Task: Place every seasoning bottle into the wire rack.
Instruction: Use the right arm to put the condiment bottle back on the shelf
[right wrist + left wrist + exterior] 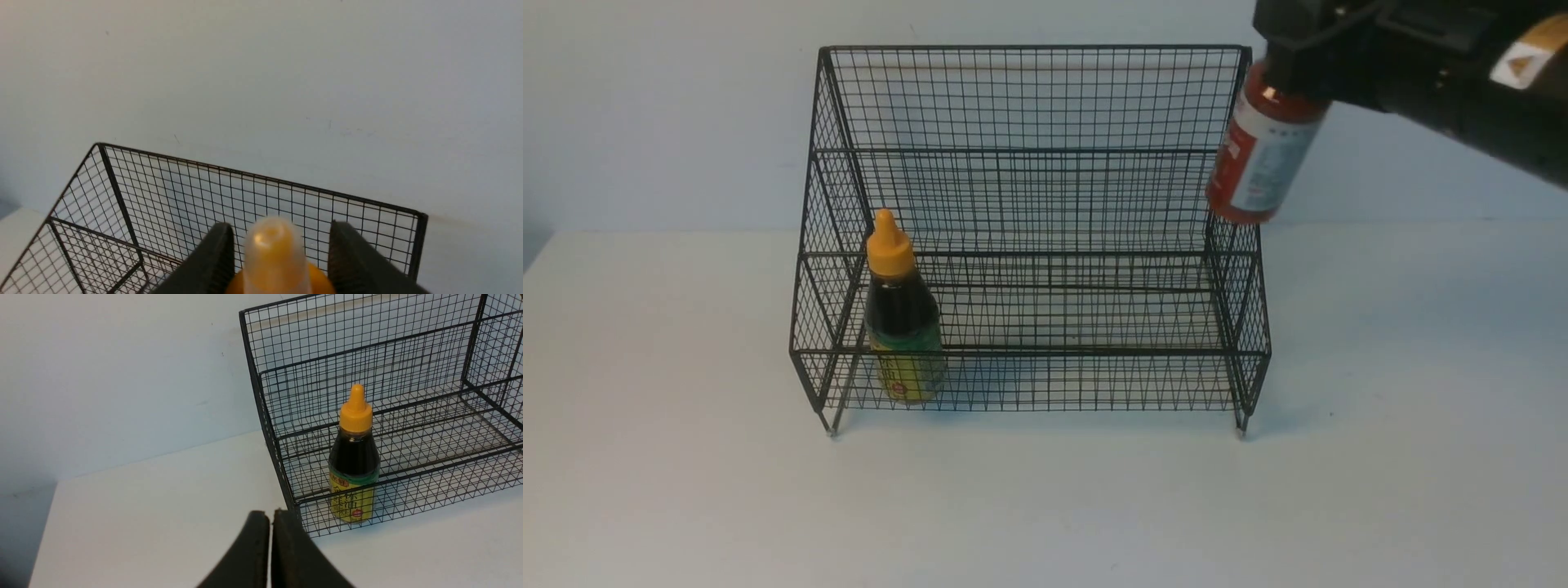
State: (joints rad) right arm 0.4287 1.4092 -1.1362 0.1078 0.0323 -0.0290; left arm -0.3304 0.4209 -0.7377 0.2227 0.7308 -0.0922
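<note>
- Two bottles show. One, the dark-sauce bottle (903, 327), stands upright inside the wire rack (1029, 47) on the lowest front tier, at that tier's left end and just beside the left side mesh. Its orange-yellow nozzle cap (889, 243) points straight up.
- The other, the red-sauce bottle (1262, 155), hangs in the air at the rack's upper right corner. It is tilted, with its base leaning in toward the right side wall. Whether the base touches the wire, or lies inside or outside that wall, cannot be told.
- The right gripper (1286, 77) is clamped on the red-sauce bottle at its top. In the right wrist view its two dark fingers (212, 261) sit on either side of the orange cap, with the rack's back panel below and beyond.
- The left gripper (269, 547) has its jaws pressed together with nothing between them. It is held up well away from the rack, and the front view does not show it.
- The rack stands on small feet about midway across the white worktop (686, 457), its tall back toward the far edge.
- A pale wall (645, 122) rises behind that far edge.
</note>
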